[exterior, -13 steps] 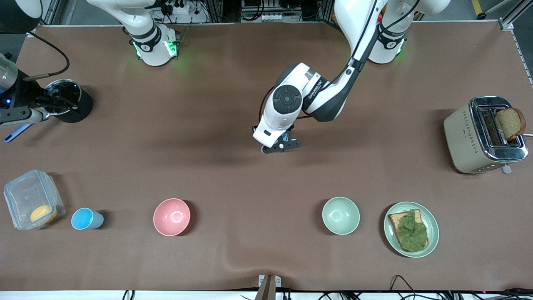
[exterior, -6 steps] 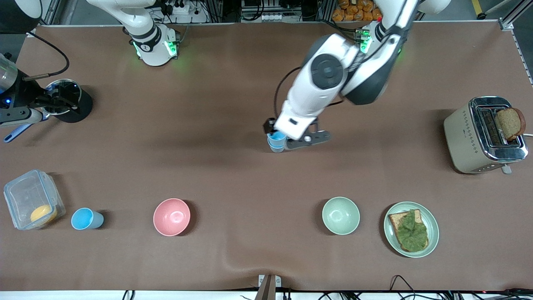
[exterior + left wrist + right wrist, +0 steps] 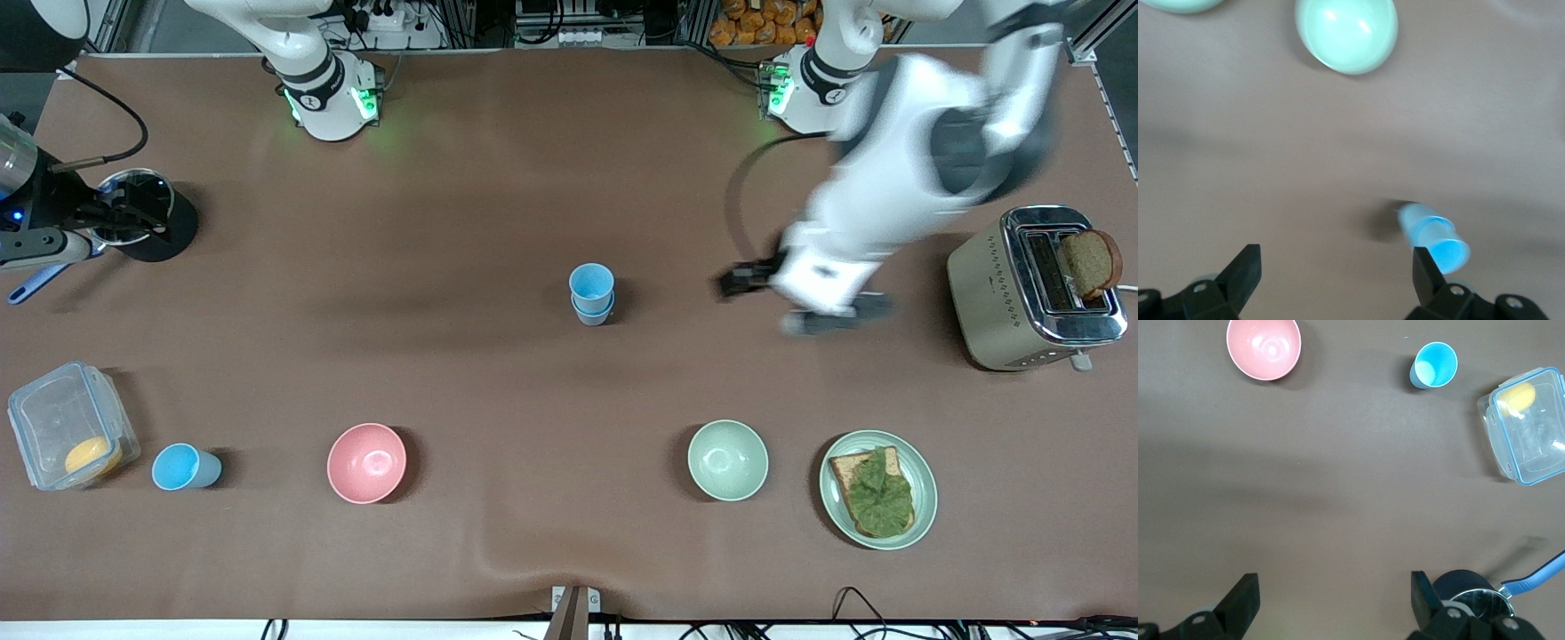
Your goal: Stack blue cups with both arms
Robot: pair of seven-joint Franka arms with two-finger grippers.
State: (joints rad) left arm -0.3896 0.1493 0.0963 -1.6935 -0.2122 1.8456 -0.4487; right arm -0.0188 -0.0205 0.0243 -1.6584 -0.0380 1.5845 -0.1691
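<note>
Since the earlier frames the left arm has swung away from the middle of the table toward its own end, leaving the stacked blue cups (image 3: 591,294) standing alone where its gripper had been. In the front view the left gripper (image 3: 805,307) is blurred, up over bare mat between the stack and the toaster (image 3: 1036,289), well apart from the cups; a single blue cup (image 3: 184,467) stands near the front edge at the right arm's end, between the clear food box (image 3: 69,425) and the pink bowl (image 3: 366,462). The right gripper (image 3: 120,218) hangs over a black pot (image 3: 149,213) at that same end and waits. In the left wrist view the black fingers (image 3: 1241,270) stand wide apart with nothing between them; the stack (image 3: 1435,237) shows just beside one fingertip, and the pale green bowl (image 3: 1346,33) lies farther off. In the right wrist view the fingers (image 3: 1241,597) are also spread and empty, with the lone cup (image 3: 1433,365), pink bowl (image 3: 1263,348) and box (image 3: 1525,427) well clear of them.
</note>
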